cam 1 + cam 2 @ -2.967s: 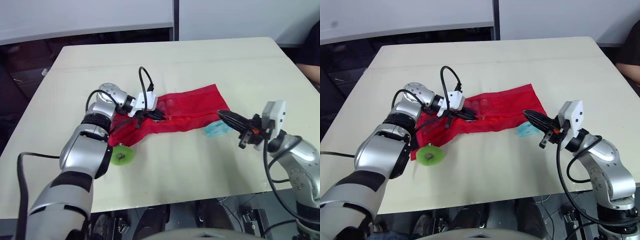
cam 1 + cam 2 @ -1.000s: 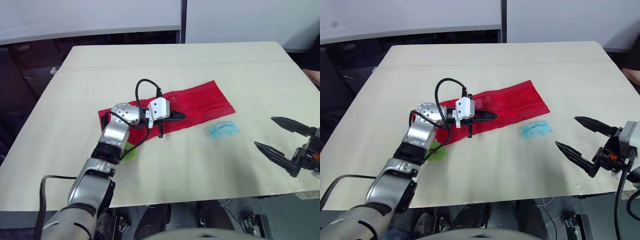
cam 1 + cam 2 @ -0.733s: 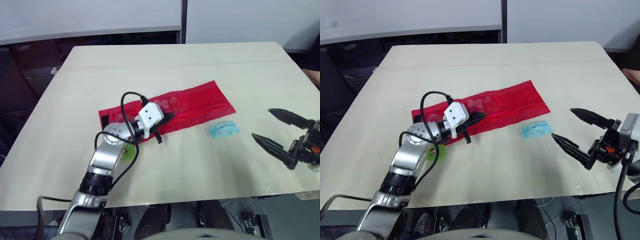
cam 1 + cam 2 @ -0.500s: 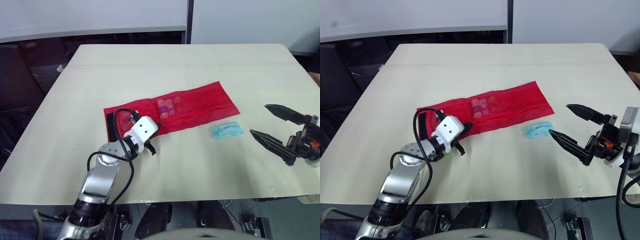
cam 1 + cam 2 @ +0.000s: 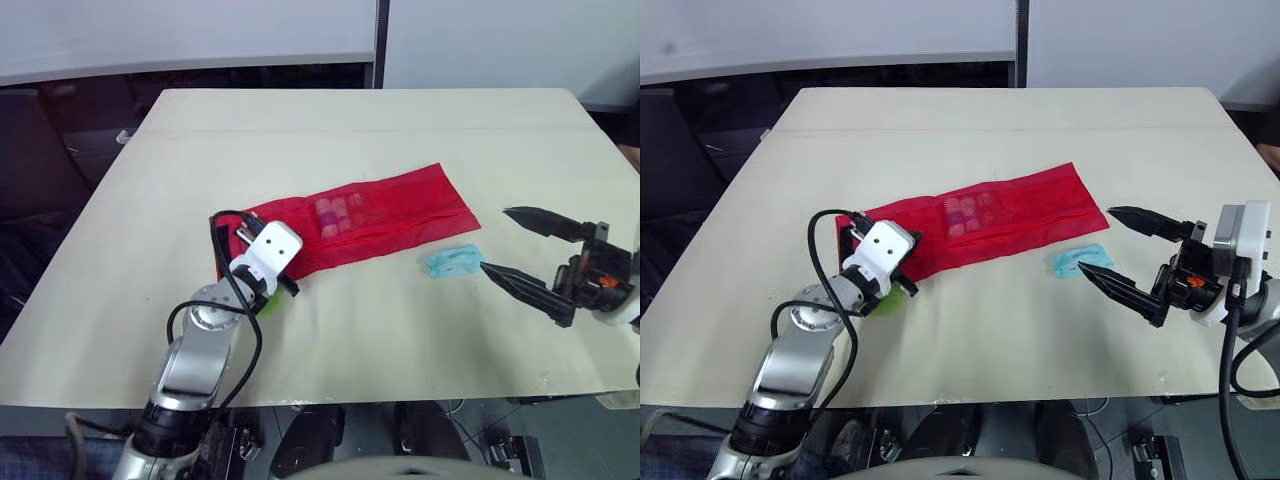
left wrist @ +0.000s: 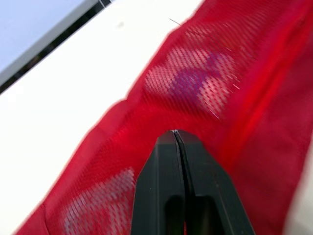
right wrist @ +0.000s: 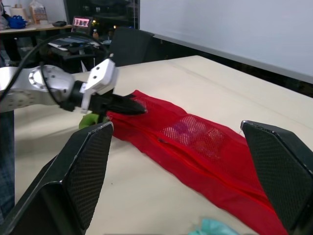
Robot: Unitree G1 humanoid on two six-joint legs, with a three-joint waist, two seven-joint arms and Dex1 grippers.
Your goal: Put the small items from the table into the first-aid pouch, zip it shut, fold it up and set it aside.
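Note:
The red mesh pouch (image 5: 400,210) lies flat and unfolded across the middle of the table (image 5: 350,130). Small pink and purple items (image 5: 337,215) show through its mesh. My left gripper (image 5: 291,286) rests at the pouch's left end by its near edge; in the left wrist view its fingers (image 6: 177,147) are pressed together over the red mesh. A green item (image 5: 890,298) lies half hidden under that gripper. A teal packet (image 5: 452,262) lies on the table just off the pouch's right end. My right gripper (image 5: 494,240) hovers beside it, open wide and empty.
The table's near edge (image 5: 400,395) runs close below both arms. Bare tabletop stretches behind the pouch up to a seam line (image 5: 350,130). A pale partition wall stands past the far edge.
My left gripper has drawn back along the pouch from its middle to its left end. The right gripper has opened and risen away from the teal packet. The camera has shifted slightly.

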